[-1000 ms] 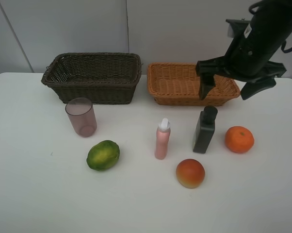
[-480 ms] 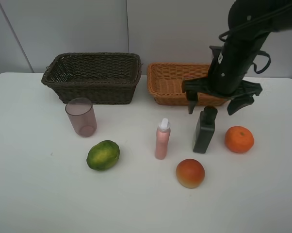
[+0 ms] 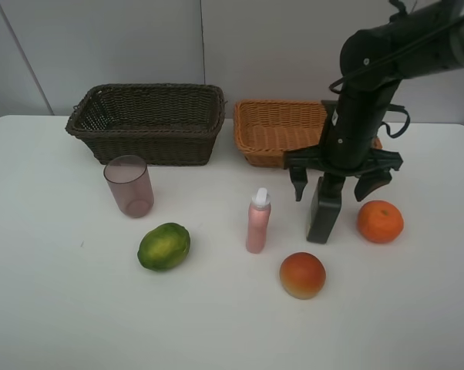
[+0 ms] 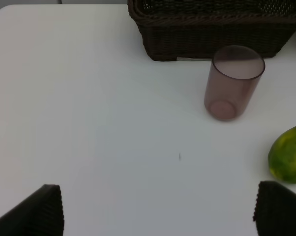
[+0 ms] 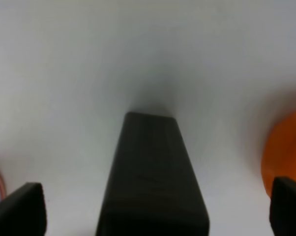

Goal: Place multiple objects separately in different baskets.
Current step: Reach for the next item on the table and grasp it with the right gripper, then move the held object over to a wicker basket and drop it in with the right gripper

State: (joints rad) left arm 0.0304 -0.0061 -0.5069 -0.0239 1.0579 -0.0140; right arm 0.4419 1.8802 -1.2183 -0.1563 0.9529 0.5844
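My right gripper [image 3: 332, 189] hangs open over the dark green-black bottle [image 3: 324, 214], one finger on each side of its upper part, not closed on it. In the right wrist view that bottle [image 5: 150, 182] stands between the fingers, with the orange [image 5: 285, 147] beside it. On the table lie the orange [image 3: 380, 221], a red-orange fruit [image 3: 302, 274], a slim pink bottle [image 3: 257, 222], a green fruit [image 3: 163, 246] and a pink cup [image 3: 129, 186]. My left gripper [image 4: 160, 216] is open above bare table, near the cup [image 4: 233, 82] and green fruit [image 4: 288, 154].
A dark brown basket [image 3: 151, 146] and a light tan basket [image 3: 267, 158] stand side by side at the back of the white table, both holding nothing that I can see. The dark basket [image 4: 212, 42] sits just behind the cup.
My right arm has come down and to the left, from above the tan basket to the dark bottle, and its fingers now straddle the bottle. Nothing else has moved.
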